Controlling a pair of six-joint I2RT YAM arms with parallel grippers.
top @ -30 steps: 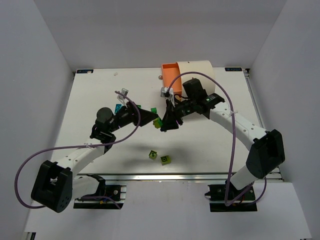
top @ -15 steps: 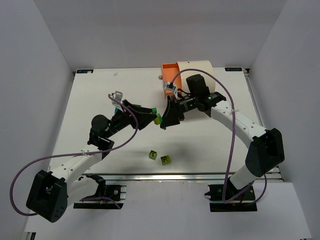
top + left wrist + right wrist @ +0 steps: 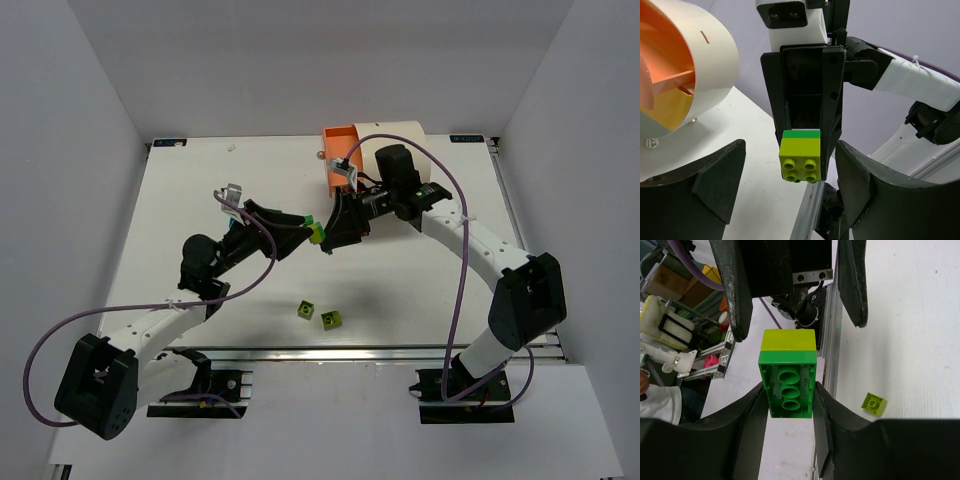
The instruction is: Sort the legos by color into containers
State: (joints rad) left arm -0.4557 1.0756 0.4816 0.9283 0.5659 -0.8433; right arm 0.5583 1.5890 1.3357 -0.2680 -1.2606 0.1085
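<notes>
My right gripper (image 3: 326,236) is shut on a dark green lego (image 3: 788,387) with a lime lego (image 3: 800,161) stuck to its far end, both held above the table. In the right wrist view the fingers (image 3: 752,415) press on the green brick's sides. My left gripper (image 3: 303,224) faces it, jaws wide open on either side of the lime brick and not touching it. The left fingers (image 3: 715,185) stand well apart. The cream drum (image 3: 392,140) with its orange interior lies at the back, and also shows in the left wrist view (image 3: 705,60).
Two loose lime bricks (image 3: 307,310) (image 3: 331,319) lie near the front middle of the white table (image 3: 200,190); one shows in the right wrist view (image 3: 874,404). The aluminium rail (image 3: 350,352) runs along the front edge. White walls enclose the table.
Both grippers have risen off the table and met in the air near the middle. The right gripper carried the green and lime pair up; the left gripper has closed in on it.
</notes>
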